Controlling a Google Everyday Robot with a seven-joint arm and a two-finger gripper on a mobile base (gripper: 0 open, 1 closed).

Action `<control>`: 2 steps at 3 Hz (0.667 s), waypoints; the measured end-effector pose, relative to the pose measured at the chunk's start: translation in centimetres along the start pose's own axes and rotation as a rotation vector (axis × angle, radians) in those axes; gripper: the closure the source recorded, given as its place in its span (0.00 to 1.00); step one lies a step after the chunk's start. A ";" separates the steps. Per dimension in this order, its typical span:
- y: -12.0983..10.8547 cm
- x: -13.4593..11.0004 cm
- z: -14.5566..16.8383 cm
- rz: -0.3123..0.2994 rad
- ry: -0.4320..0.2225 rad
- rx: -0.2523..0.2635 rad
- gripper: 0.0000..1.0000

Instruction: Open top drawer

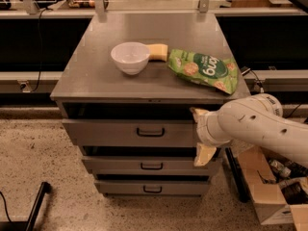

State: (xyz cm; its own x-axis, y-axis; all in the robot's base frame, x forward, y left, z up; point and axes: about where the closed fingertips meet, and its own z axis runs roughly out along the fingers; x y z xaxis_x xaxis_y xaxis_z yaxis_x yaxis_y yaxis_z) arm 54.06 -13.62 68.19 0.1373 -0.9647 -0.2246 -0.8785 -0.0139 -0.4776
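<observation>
Top drawer (120, 132) sits just under the worktop (91, 78) at frame centre, its dark loop handle (150, 132) untouched. At the drawer front's right end, the gripper (197, 136) has its cream fingers (204, 154) spread apart, one above the other. On the worktop are a white bowl (130, 57) and a green snack bag (204, 70).

The gripper (201, 134), fingers (205, 154) spread, sits at the top drawer's (110, 133) right end, beside its handle (150, 132)
</observation>
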 end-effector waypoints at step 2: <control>-1.2 0.5 2.1 0.023 0.003 -0.022 0.10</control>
State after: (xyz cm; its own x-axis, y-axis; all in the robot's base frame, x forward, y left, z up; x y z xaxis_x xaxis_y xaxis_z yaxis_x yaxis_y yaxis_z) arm 56.14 -13.53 66.87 0.1158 -0.9657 -0.2322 -0.8910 0.0023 -0.4539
